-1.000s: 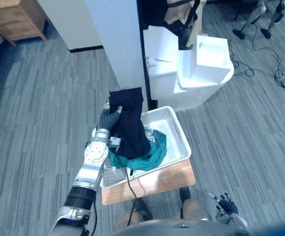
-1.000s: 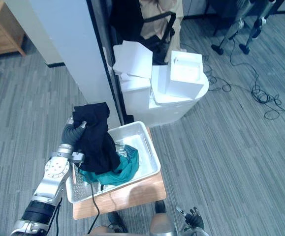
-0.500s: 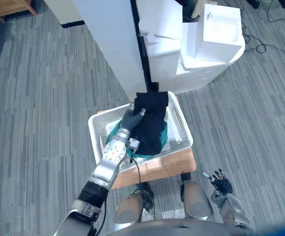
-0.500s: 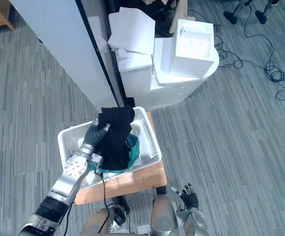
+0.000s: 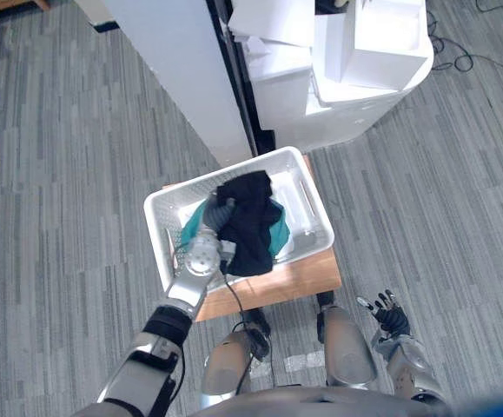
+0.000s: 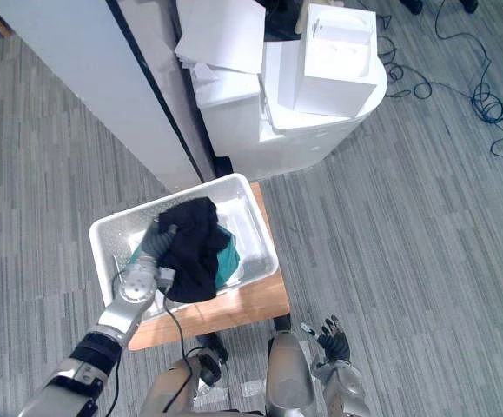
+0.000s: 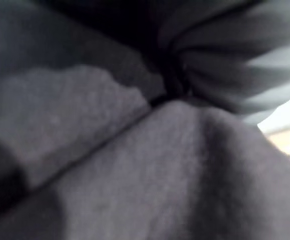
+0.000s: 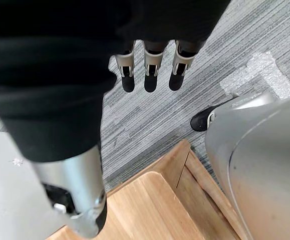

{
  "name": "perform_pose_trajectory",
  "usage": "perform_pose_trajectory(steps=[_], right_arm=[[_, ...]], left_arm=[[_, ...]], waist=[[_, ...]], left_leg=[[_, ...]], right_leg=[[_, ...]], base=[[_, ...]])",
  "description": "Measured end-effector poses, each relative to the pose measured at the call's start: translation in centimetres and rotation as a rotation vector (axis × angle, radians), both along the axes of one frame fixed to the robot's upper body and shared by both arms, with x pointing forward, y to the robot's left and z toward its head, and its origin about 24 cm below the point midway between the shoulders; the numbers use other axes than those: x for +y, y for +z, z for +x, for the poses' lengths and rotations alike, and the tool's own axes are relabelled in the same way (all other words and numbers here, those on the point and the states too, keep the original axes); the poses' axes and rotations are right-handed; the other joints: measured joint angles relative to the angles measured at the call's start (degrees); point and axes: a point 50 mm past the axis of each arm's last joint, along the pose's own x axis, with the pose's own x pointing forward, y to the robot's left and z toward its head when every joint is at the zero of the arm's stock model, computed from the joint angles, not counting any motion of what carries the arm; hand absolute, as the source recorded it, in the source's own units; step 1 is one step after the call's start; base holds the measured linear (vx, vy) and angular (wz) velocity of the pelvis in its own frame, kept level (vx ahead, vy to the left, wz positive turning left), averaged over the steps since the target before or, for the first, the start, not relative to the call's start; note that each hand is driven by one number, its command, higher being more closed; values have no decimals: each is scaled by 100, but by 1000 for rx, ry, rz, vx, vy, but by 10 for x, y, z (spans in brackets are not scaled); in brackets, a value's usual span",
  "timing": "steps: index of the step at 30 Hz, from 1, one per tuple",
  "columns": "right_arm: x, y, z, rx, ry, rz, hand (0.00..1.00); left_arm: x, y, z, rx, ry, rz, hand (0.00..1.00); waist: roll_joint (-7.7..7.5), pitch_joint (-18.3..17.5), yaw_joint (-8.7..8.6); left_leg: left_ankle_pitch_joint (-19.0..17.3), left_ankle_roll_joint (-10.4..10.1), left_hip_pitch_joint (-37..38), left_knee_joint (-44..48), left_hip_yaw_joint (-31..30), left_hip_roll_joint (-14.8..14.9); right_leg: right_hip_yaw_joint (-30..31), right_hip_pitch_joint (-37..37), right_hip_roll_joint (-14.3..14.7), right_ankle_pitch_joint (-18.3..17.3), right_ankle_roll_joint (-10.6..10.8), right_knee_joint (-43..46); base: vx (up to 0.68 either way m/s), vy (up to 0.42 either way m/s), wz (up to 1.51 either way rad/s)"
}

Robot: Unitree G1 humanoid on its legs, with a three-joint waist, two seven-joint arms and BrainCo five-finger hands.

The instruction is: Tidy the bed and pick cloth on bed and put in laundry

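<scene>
Your left hand (image 5: 219, 215) was clamped on the black cloth (image 5: 249, 228), which lay just right of it inside the white basket (image 5: 310, 198). Its long axis ran from far edge to near rim, atop the teal cloth (image 5: 279, 229). Your right hand (image 5: 388, 314) hung open-fingered, well apart.

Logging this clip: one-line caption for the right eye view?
Left hand meets a black cloth over a teal cloth in the white basket; right hand hangs open.
</scene>
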Motion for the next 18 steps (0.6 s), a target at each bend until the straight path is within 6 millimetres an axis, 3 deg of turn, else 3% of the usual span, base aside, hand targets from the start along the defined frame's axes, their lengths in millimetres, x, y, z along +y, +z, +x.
perform_pose_trajectory(steps=[6,18], right_arm=[[7,8,9,-46,40,-1,0],[9,11,13,-64,56,-10,0]], left_arm=[[5,15,8,-57,-15,-45,0],[-5,14,6,-52,-112,-129,0]], waist=[[-79,114,29],[-86,130,97]], left_leg=[[-1,-2,3,0,88,7],[-2,-4,263,6,235,2]], right_leg=[[-1,-20,-7,18,-11,26],[-7,207,-26,103,-32,25]], base=[[50,8,-1],[36,17,-2]])
